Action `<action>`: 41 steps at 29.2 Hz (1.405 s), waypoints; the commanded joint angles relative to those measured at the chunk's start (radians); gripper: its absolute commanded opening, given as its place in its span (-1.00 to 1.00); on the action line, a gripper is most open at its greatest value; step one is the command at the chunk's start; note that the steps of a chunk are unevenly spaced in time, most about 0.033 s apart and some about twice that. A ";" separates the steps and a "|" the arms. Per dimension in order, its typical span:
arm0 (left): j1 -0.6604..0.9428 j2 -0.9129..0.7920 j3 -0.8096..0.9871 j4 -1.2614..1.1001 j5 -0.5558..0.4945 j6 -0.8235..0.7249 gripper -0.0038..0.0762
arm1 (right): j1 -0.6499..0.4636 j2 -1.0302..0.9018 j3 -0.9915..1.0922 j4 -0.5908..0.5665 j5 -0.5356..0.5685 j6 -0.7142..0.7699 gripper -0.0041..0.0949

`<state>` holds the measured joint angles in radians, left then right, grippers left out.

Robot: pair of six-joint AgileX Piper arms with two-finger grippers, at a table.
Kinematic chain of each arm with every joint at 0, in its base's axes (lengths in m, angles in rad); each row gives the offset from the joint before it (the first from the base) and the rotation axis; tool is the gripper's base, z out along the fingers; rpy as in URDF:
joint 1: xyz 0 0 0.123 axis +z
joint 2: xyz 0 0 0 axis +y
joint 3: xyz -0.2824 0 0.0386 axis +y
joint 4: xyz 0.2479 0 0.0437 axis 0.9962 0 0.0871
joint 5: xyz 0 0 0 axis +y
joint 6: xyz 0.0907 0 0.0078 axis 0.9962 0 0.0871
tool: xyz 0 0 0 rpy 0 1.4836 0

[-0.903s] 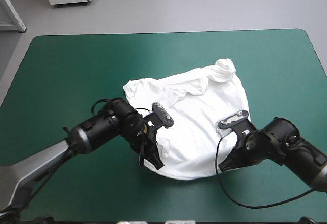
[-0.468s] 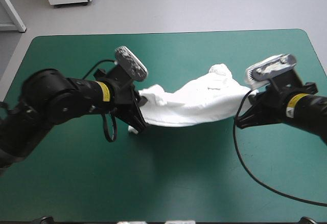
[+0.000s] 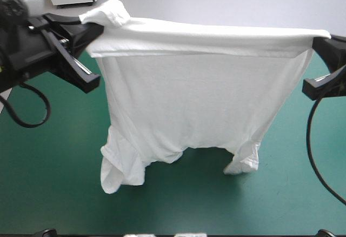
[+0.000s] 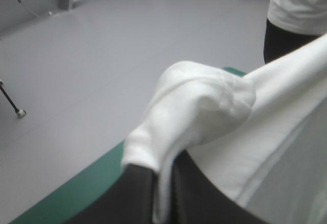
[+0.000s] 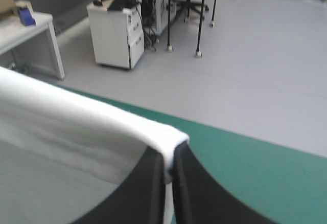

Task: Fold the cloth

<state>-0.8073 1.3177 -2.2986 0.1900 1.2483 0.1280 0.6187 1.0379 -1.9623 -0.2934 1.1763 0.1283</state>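
So, quick update: earlier the T-shirt (image 3: pixel 200 101) is a rumpled spread on the teal-green table (image 3: pixel 48 183), with both arms down low at its near edge. Just before now it's coming up as a sagging band between them. Now we've got it hoisted high and pulled wide, hanging like a curtain over the middle of the table.

Both pincers are clamped on the cloth. The left gripper (image 4: pixel 163 180) has its black fingers pinched together on a bunched wad at one top corner. The right gripper (image 5: pixel 169 170) is pinched on a much neater corner at the other end.

The sleeves (image 3: pixel 121 166) dangle at the bottom, so we're holding it upside down by the hem side. We can't tell if they touch the table or hang just above it. The top edge looks doubled over along its length.

Our read: the lift shakes out most of the wrinkles, so the shirt is ready to be laid down flat, and the actual folding isn't started yet. That wad on the left could leave one corner messy when it lands.
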 commanded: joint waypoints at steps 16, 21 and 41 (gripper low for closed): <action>-0.006 0.036 -0.142 0.210 -0.398 -0.084 -0.93 | 0.002 0.094 -0.057 -0.268 -0.400 0.197 -0.95; -0.006 0.118 -0.142 0.443 -0.450 -0.228 -0.93 | 0.002 0.214 -0.150 -0.366 -0.417 0.231 -0.95; 0.643 0.662 -0.456 -0.014 -1.266 -0.520 -0.93 | -0.564 0.844 -0.736 0.248 -0.837 0.014 -0.95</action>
<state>-0.2131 1.9698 -2.6540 0.2196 0.0092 -0.3325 0.1294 1.9054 -2.6646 -0.0610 0.4244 0.1847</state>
